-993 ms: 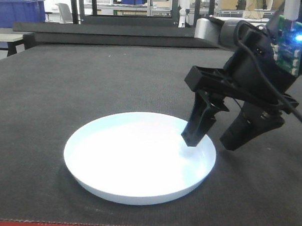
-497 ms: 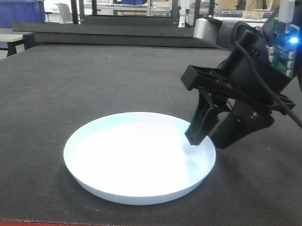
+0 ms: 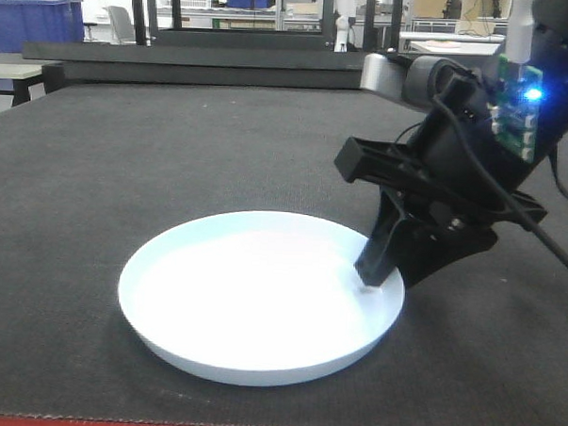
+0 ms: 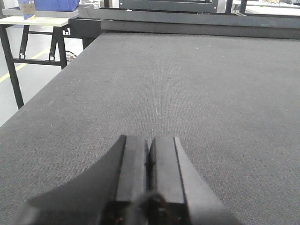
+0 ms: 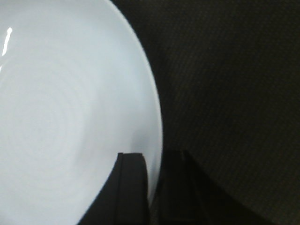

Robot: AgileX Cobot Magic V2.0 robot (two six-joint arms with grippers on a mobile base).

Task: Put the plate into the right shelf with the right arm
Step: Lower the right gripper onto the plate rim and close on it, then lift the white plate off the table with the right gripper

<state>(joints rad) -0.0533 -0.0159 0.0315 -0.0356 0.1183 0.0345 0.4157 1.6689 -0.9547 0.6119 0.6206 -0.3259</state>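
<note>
In the front view, the plate (image 3: 252,301) lies flat on the dark grey matted table (image 3: 173,152), close to the near, red-trimmed edge. The right gripper (image 3: 392,274) reaches down at a slant onto the plate's right side. One black finger rests inside the dish and the other outside it, and the two are clenched on the raised rim between them. A green circuit board (image 3: 516,115) with a lit blue light sits on the wrist above. Far back on the left stands a blue bin (image 3: 38,23). In the left wrist view, the left gripper (image 4: 149,157) hangs over bare matting with its two fingers pressed together and nothing between them. Past the table's left edge stands a pale side table (image 4: 42,21) on black legs. In the right wrist view, the plate (image 5: 70,103) fills the left half of the frame and dark matting fills the right. The right gripper (image 5: 154,192) sits at the bottom edge. Its left finger lies over the plate's inner slope and its right finger over the mat, with the thin rim pinched in the narrow slot between them.
</note>
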